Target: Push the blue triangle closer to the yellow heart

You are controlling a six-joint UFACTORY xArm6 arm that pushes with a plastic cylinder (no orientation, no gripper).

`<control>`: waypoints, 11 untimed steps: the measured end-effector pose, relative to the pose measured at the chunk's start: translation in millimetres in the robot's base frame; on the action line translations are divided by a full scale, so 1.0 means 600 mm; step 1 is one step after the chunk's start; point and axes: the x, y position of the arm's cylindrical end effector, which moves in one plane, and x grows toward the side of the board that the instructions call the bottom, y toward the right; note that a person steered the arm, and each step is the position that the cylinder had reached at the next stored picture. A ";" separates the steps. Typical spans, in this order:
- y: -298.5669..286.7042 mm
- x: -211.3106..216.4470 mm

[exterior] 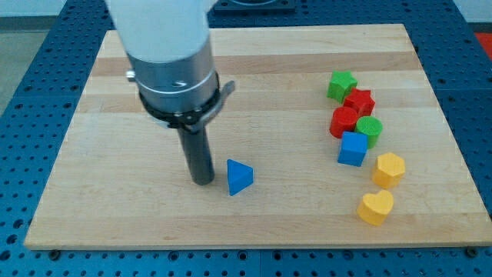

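Tip [203, 181] just left (view's) of blue triangle [239, 177]

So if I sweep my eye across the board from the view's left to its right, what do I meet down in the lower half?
my tip → blue triangle → blue cube → yellow heart → yellow hexagon, with the tip just left of the triangle.

two blue [239, 177] [353, 148], two red [359, 101] [344, 121], two green [341, 85] [370, 130], two yellow blocks [389, 169] [375, 208] — eight.
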 end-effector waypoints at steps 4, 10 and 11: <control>0.121 0.000; 0.145 0.028; 0.180 0.028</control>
